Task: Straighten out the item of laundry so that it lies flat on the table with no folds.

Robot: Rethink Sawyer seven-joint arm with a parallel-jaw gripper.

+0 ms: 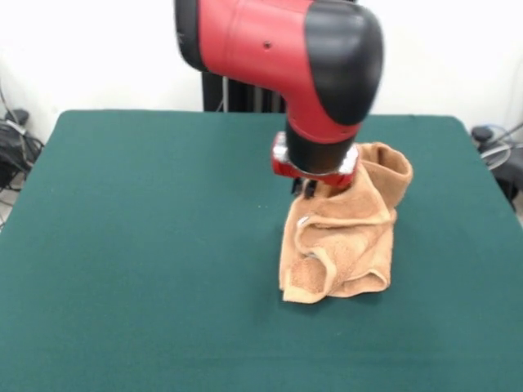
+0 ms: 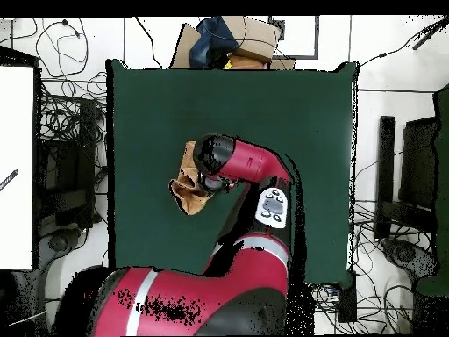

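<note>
The tan-orange towel (image 1: 343, 237) hangs bunched and folded from my gripper (image 1: 313, 188), with its lower edge resting on the dark green table (image 1: 147, 245) right of centre. My gripper is shut on the towel's upper part, and the red and black wrist hides most of it. In the overhead view the towel (image 2: 187, 186) shows as a crumpled lump at the left of the wrist, on the table (image 2: 307, 132). My gripper (image 2: 209, 182) is mostly hidden under the arm there. A small white tag shows.
Cardboard boxes (image 2: 237, 39) stand beyond the table's far edge in the overhead view. Cables and equipment (image 1: 12, 143) lie off the table's sides. A white panel (image 2: 16, 167) stands at the left.
</note>
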